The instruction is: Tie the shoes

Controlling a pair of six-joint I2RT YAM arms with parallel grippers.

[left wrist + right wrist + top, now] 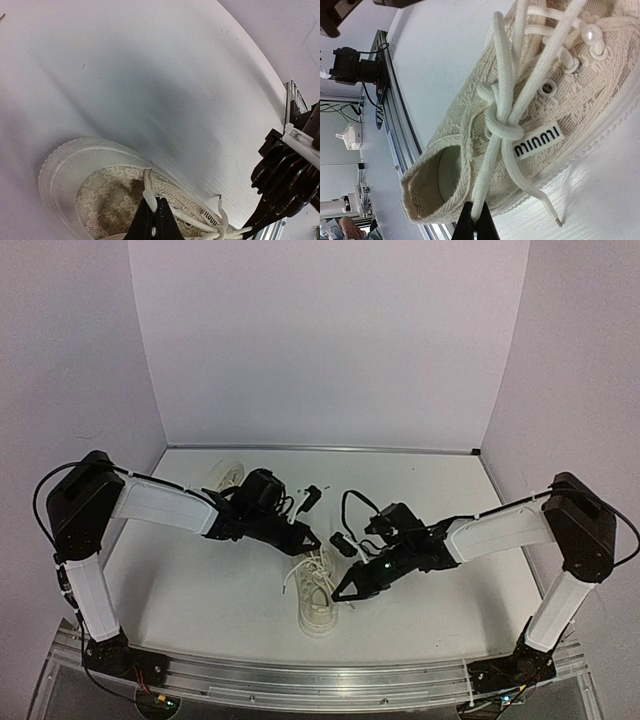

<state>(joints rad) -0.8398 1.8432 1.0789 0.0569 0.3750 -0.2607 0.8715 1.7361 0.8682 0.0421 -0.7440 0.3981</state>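
Observation:
One cream shoe [315, 602] stands in the middle of the table, toe towards the back. A first knot [503, 128] sits in its white laces. My left gripper [311, 540] hangs over the toe end, shut on a folded lace [148, 194] above the lace-patterned upper [107, 200]. My right gripper [339, 595] is at the shoe's right side near the heel opening [432, 180], shut on the other lace [488, 175]. A free lace end [547, 210] lies on the table. The second shoe [228, 478] lies at the back left, partly hidden behind my left arm.
An aluminium rail [320, 680] runs along the near table edge. White walls close in the back and both sides. My right arm [287, 175] shows close by in the left wrist view. Camera gear [355, 70] stands beyond the rail.

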